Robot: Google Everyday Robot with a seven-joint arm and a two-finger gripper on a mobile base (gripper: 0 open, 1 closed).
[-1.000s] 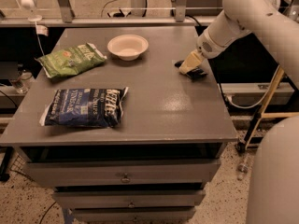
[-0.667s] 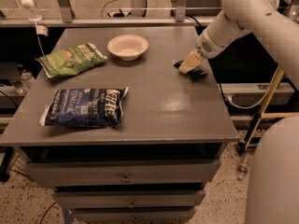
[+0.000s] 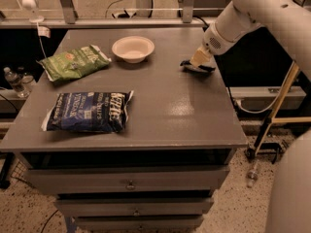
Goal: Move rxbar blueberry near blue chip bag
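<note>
at the far right edge of the desk (image 3: 170, 115), the rxbar blueberry (image 3: 206, 69) shows as a dark sliver under the lowered tool (image 3: 195, 64); whether the tool grips it, i cannot tell. the blue chip bag (image 3: 90, 111) lies well apart, front left. behind it are a green chip bag (image 3: 74, 62) and a white bowl (image 3: 133, 48).

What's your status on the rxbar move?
Hand low at table's right rear edge. Apparently on rxbar blueberry, far from blue chip bag. Bowl off the path.

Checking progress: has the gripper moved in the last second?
Yes. The gripper has risen a little at the right side of the table, same gap from the white bowl.
</note>
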